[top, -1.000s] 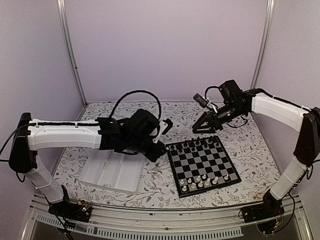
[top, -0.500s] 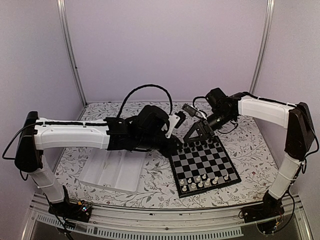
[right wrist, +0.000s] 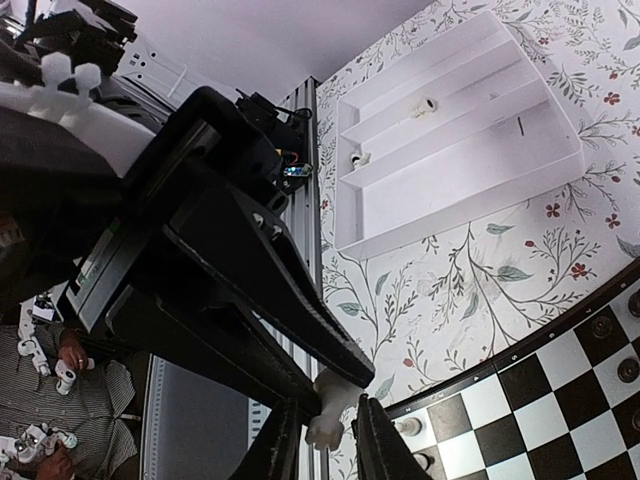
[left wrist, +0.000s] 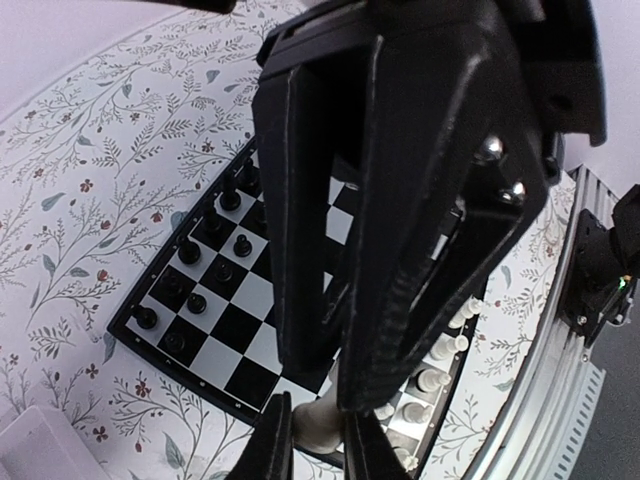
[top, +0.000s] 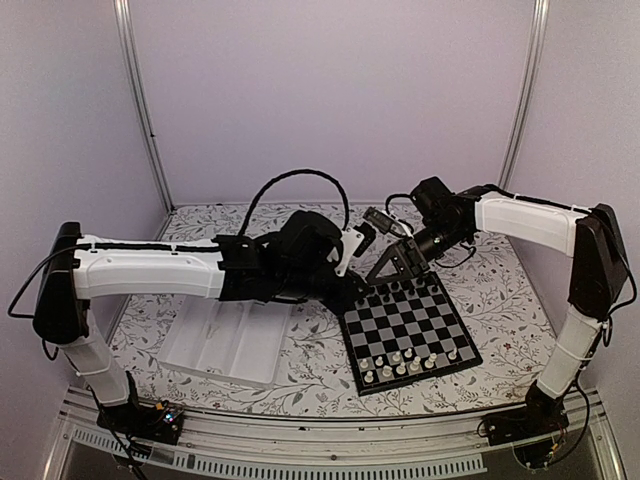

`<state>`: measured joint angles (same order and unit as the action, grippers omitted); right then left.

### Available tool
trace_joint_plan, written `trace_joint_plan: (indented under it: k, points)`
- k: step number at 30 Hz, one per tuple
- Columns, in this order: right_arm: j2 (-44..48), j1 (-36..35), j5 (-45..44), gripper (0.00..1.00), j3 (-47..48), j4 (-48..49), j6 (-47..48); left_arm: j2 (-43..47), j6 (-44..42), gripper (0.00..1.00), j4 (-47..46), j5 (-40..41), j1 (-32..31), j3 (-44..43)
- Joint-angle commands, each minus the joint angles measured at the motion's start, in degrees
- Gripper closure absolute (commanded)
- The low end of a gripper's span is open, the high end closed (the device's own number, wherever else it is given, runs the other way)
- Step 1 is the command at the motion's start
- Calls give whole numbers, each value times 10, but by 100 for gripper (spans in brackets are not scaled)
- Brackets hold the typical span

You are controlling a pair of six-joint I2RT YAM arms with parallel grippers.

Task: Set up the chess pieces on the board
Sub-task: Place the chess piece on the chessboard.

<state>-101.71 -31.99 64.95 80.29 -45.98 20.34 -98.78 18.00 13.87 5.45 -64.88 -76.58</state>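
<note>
A white tray (top: 215, 350) is seen at the left near the front edge, with two small pieces (right wrist: 425, 105) lying in the same compartment. A strip of bare patterned table (top: 500, 290) is left between it and the board (top: 410, 325), which is set askew to the table's front edge. Above the board's far-left corner a single cream-white piece (left wrist: 320, 425) is gripped by the left gripper (left wrist: 318, 445), and the right gripper (right wrist: 327, 440) is part open around the same piece from the opposite side. Its long axis seems to run across the right fingers; which end is the head cannot be told. Black pieces (top: 395, 290) are ranged on the far rows and white pieces (top: 400, 362) on the near rows, the middle squares being open.
</note>
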Motion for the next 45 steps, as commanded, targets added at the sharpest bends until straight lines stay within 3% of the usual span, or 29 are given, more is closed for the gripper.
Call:
trace_joint_plan:
  k: [1,11,19,22,24,26,32,39,45]
  points:
    - [-5,-4,13,77,0,-3,1,-8,-5,85,-17,11,-9,-14]
    - [-5,-4,7,75,-7,-3,-1,-3,-3,85,-21,30,-10,-9]
    - [-3,-4,-2,92,-10,6,-3,-4,1,84,-24,36,-12,-6]
    - [2,-4,-29,95,-6,7,-3,-4,-1,70,-23,39,-13,-4]
    - [10,-3,-62,96,-3,-1,3,0,-6,57,-17,41,-14,-1]
    - [24,6,-93,97,-2,-15,19,13,-16,52,-9,44,-17,8]
    - [77,48,-241,98,-22,-81,110,82,-34,50,-2,80,-17,64]
    - [198,62,-469,98,-130,-120,199,109,-35,48,32,151,-3,93]
    - [282,71,-558,99,-222,-151,250,108,-25,48,41,186,10,95]
